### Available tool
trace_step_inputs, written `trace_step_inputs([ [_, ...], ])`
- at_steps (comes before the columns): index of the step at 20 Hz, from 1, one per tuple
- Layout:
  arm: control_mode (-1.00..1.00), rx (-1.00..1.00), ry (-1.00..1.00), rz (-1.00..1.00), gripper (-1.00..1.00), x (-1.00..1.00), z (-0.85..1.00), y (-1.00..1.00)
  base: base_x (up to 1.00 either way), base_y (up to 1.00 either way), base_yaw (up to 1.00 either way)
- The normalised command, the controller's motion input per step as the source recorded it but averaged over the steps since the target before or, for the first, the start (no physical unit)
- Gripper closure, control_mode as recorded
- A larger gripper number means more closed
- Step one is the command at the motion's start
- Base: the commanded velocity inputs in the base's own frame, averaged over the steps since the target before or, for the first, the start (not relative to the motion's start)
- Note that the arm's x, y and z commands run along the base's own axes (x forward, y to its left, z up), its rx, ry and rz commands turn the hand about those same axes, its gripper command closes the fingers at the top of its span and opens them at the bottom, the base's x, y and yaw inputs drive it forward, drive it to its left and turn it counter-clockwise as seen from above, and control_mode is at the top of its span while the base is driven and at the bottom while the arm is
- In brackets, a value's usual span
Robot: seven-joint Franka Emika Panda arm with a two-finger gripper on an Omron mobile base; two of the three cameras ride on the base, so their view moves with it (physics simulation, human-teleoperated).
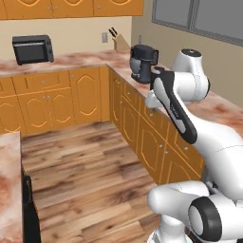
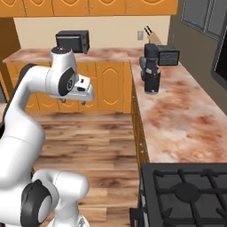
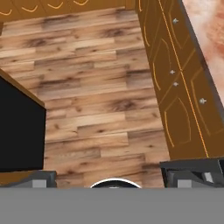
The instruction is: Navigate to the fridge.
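Observation:
The fridge is out of view. My gripper [image 1: 152, 107] hangs over the wooden floor [image 1: 80, 161] beside the right-hand run of orange cabinets [image 1: 142, 137], pointing down. In the right base view the gripper [image 2: 76, 101] sits under the bent white arm. In the hand view its two dark fingertips [image 3: 39, 179] stand wide apart, so the gripper [image 3: 116, 180] is open, with plank floor [image 3: 96, 105] between them.
A black microwave [image 1: 32, 49] sits on the back counter, and a coffee machine [image 1: 142, 61] and knife block [image 1: 121, 42] stand near the corner. A black gas stove [image 2: 186, 190] lies at the lower right. A counter end [image 1: 9, 185] with a black panel [image 3: 19, 131] stands at the left.

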Motion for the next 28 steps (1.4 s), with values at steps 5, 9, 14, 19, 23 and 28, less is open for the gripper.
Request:
trace_step_inputs([
  [5,1.0,0.0,0.0,0.0,-1.0,0.0,0.0,0.0,0.98,0.23,0.0],
  [9,1.0,0.0,0.0,0.0,-1.0,0.0,0.0,0.0,1.0,0.26,0.0],
  [14,1.0,0.0,0.0,0.0,-1.0,0.0,0.0,0.0,1.0,0.29,0.01],
  [19,1.0,0.0,0.0,0.0,-1.0,0.0,0.0,0.0,1.0,0.34,0.01],
  [23,1.0,0.0,0.0,0.0,-1.0,0.0,0.0,0.0,1.0,0.41,0.0],
  [28,1.0,0.0,0.0,0.0,-1.0,0.0,0.0,0.0,1.0,0.47,0.0],
])
